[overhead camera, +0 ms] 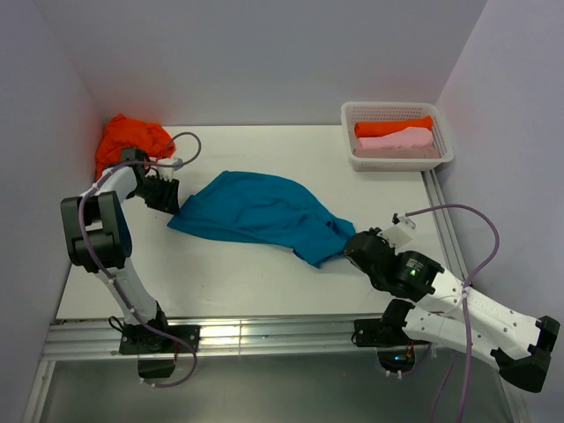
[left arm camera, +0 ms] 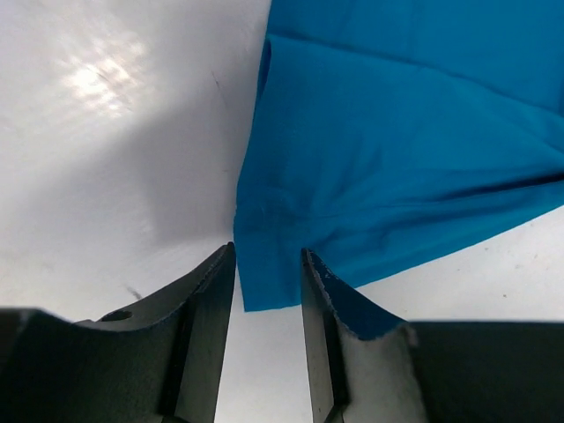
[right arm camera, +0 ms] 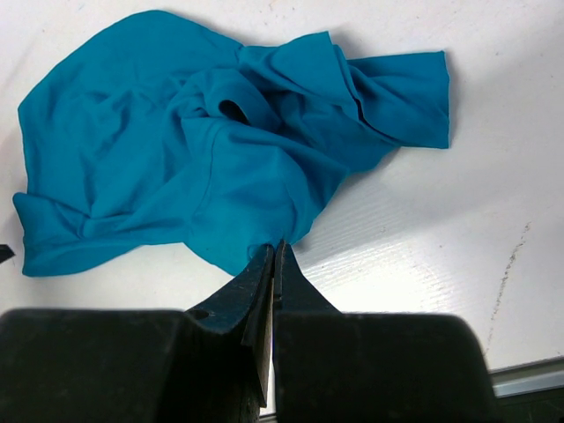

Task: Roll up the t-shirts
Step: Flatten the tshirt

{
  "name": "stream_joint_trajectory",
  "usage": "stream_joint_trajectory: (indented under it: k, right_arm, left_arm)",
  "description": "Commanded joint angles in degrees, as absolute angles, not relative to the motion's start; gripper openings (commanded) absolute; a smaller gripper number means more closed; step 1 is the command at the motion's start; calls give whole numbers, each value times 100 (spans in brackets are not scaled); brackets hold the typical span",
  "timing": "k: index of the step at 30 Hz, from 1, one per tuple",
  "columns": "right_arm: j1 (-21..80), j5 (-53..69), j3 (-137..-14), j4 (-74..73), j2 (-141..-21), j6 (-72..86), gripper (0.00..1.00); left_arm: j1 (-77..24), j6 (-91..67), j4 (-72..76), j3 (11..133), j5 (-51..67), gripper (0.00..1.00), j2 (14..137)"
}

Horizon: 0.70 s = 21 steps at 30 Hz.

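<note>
Nearest, at about 5 o'clock over the white bench (overhead camera: 256,286), the right end effector (overhead camera: 352,243) is raised above the surface. In its wrist view the two fingers are pressed flat together with no gap, their tips right at the near hem of the teal t-shirt (right arm camera: 203,150) and seemingly nipping a small fold of it, though the cloth inside the pinch is hidden.

The teal t-shirt (overhead camera: 256,210) lies in the middle of the bench, loosely spread and wrinkled, not rolled. It runs from roughly 9 o'clock to 4 o'clock, its lower right corner drawn out toward the right end effector.

At 9 o'clock the left end effector (overhead camera: 172,201) meets the shirt's left edge. From the left wrist camera its fingers (left arm camera: 211,291) stand partly spread, with a corner of the teal fabric lying in the gap between them; the cloth does not look clamped.

Farther back, at 11 o'clock, an orange t-shirt (overhead camera: 130,139) sits crumpled in the corner against the wall, just behind the left arm.

At 1 o'clock stands a white mesh basket (overhead camera: 401,162) holding a rolled orange-red t-shirt (overhead camera: 392,126) at its far side and a rolled pale pink t-shirt (overhead camera: 397,141) touching it on the near side.
</note>
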<state>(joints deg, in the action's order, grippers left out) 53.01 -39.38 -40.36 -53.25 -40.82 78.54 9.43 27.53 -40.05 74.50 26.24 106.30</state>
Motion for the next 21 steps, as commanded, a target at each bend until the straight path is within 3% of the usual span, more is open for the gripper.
stream_joint_trajectory:
  k: [1, 21]
  right_arm:
    - [5326, -4148, -4052, -5326, -4078, 7980, 0]
    - [5335, -4140, -4043, -5194, -4122, 7884, 0]
  left_arm:
    - [897, 2646, -4175, 7568, 2804, 41, 10793]
    - [668, 2505, -3639, 7479, 2329, 41, 10986]
